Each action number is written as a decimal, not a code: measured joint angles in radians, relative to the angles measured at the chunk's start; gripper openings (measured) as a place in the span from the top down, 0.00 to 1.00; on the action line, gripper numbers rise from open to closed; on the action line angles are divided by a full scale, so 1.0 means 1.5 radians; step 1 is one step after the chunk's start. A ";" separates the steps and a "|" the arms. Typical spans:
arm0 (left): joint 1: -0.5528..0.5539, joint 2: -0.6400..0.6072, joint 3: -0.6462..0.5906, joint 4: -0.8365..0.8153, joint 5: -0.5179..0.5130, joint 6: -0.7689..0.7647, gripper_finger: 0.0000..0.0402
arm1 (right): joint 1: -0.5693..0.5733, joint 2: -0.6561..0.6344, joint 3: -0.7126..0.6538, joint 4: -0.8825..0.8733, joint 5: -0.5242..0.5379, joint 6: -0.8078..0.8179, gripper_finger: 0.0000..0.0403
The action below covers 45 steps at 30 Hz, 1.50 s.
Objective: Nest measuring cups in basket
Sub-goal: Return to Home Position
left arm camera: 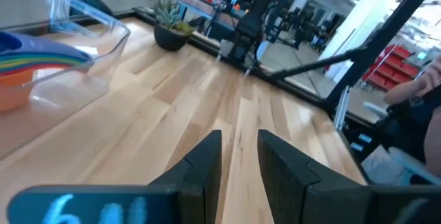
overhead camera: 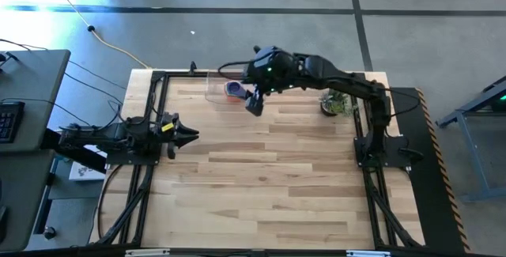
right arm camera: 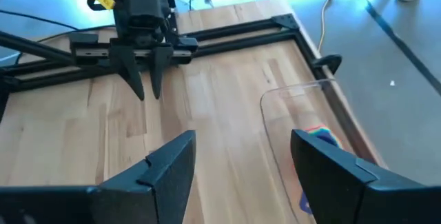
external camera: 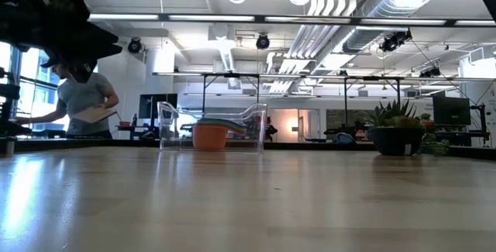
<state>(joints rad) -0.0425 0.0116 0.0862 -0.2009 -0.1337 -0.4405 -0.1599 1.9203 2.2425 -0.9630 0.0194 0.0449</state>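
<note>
Wooden counter (overhead camera: 269,178): your right gripper (overhead camera: 254,103) hangs with fingers wide apart, the stacked measuring cups (overhead camera: 234,89) in the basket (overhead camera: 212,83) well below them; left gripper (overhead camera: 188,135) fingers narrowly apart.

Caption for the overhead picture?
Right gripper hangs open well above the basket of nested cups; left gripper rests aside.

**Tally by kind**

One clear bin (overhead camera: 209,83) at 12 o'clock on the table (overhead camera: 269,186), holding one stack of cups (overhead camera: 234,89), layers uncountable. One potted plant (overhead camera: 336,104) at 2 o'clock. Two grippers: left gripper (overhead camera: 190,136) at 9, right gripper (overhead camera: 254,103) at 12. Two people (external camera: 81,101).
</note>
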 joint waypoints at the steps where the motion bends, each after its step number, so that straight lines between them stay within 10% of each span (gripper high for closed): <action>1: 0.000 0.000 0.000 0.006 0.000 0.000 0.79 | -0.003 -0.006 0.000 -0.001 -0.001 -0.005 0.43; 45: 0.001 0.001 0.000 -0.004 -0.005 0.022 0.79 | 0.075 -0.062 0.000 0.015 -0.036 0.025 0.43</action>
<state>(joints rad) -0.0418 0.0135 0.0856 -0.2070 -0.1413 -0.4080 -0.0476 1.8278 2.2429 -0.9412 -0.0349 0.0821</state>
